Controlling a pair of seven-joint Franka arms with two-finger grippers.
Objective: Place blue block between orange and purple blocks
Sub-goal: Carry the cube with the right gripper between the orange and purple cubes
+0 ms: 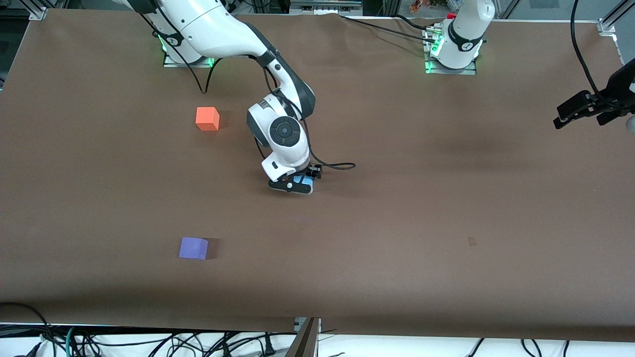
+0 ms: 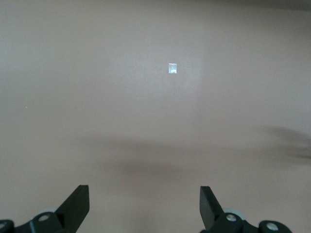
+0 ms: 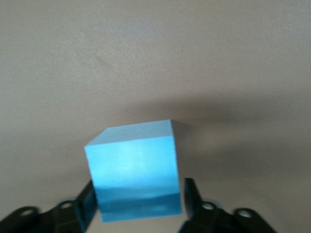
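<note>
The blue block (image 1: pixel 303 181) sits near the middle of the table, under my right gripper (image 1: pixel 296 185). In the right wrist view the gripper (image 3: pixel 138 196) has its fingers still open and closing, with the block (image 3: pixel 133 170) between them, a little above the table surface. The orange block (image 1: pixel 207 119) lies toward the right arm's end, farther from the front camera. The purple block (image 1: pixel 193 248) lies nearer to the front camera, roughly in line with the orange one. My left gripper (image 1: pixel 583 115) waits open and empty in the air over the left arm's end, and is also open in its wrist view (image 2: pixel 144 204).
A small pale mark (image 1: pixel 472 241) lies on the brown table cover toward the left arm's end; it also shows in the left wrist view (image 2: pixel 172 68). A black cable (image 1: pixel 337 166) trails from the right wrist. Cables lie along the table's front edge (image 1: pixel 307 325).
</note>
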